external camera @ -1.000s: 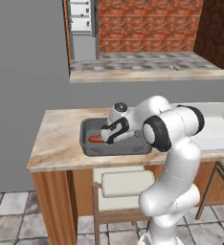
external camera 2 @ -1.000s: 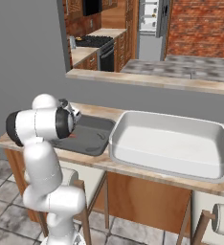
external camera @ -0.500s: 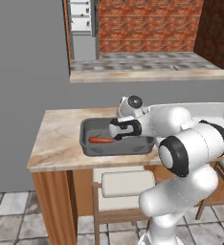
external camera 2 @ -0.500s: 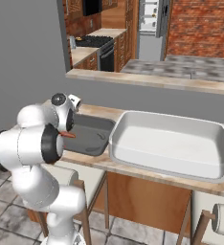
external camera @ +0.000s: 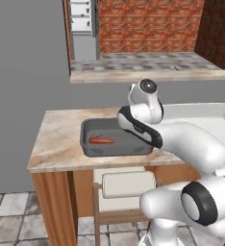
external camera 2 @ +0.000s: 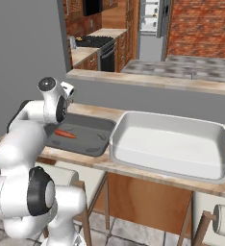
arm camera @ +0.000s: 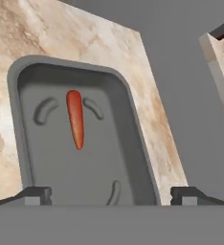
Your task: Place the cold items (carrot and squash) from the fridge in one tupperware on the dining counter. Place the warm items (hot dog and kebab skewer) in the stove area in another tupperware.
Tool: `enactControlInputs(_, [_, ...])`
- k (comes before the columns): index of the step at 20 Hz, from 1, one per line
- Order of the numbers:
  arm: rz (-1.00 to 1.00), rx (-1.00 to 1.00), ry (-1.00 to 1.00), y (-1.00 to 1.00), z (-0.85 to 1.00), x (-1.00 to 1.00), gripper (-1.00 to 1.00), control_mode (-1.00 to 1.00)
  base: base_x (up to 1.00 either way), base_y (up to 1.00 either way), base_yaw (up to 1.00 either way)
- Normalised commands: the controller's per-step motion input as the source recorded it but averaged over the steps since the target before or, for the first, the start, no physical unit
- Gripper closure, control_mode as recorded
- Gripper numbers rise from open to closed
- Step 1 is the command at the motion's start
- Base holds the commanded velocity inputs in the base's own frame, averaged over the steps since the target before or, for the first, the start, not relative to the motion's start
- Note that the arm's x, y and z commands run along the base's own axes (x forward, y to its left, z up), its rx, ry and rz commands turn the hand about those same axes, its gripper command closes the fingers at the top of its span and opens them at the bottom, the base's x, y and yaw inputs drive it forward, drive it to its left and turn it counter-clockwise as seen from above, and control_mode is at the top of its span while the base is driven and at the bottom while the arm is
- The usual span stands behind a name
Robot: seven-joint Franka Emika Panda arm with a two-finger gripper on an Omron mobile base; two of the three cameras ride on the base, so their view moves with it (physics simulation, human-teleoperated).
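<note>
Carrot (arm camera: 75,118) lies flat on the floor of the dark grey tupperware (arm camera: 133,143), alone in it, long axis running along the container's length, thick end toward one short wall, tip toward the middle. From the left base view the carrot (external camera: 101,141) sits toward the left half of the grey tupperware (external camera: 90,150); from the right base view it (external camera 2: 65,134) rests just beside the arm's near link.

Fingers (arm camera: 111,195) stand spread wide, one dark tip (arm camera: 30,195) at each lower corner of the hand view, nothing between them; they hang above the near end of the grey container, clear of the carrot.

Grey tupperware rests on the marble-topped desk (external camera: 56,144), toward its left end. White tupperware (external camera 2: 172,146), larger and with nothing visible inside, stands just beside it on the right, rims close or touching; contact cannot be told.

Stool (external camera: 129,185) with a pale cushion is tucked under the desk edge below the grey container.

Brick wall (external camera: 148,26) and a second counter (external camera: 148,73) lie behind.
</note>
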Motion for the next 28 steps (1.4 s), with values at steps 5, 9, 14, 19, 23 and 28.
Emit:
enactControlInputs(5, [-0.15, 0.01, 0.14, -0.33, 0.68, -1.00, -1.00, -1.00, 0.00, 0.00, 0.00])
enactControlInputs(9, [-0.27, 0.09, 0.10, -0.53, 0.03, -1.00, -1.00, -1.00, 0.00, 0.00, 0.00])
enactControlInputs(14, [-0.27, 0.11, 0.01, -0.48, -0.29, -1.00, -1.00, -1.00, 0.00, 0.00, 0.00])
enactControlInputs(19, [-0.22, 0.12, -0.02, -0.39, -0.63, -1.00, -1.00, -1.00, 0.00, 0.00, 0.00])
enactControlInputs(23, [-0.01, 0.10, -0.03, 0.00, -0.26, -0.67, -1.00, -1.00, 0.00, 0.00, 0.00])
enactControlInputs(28, [0.00, 0.02, -0.12, 0.00, -0.05, -0.23, -1.00, -1.00, 0.00, 0.00, 0.00])
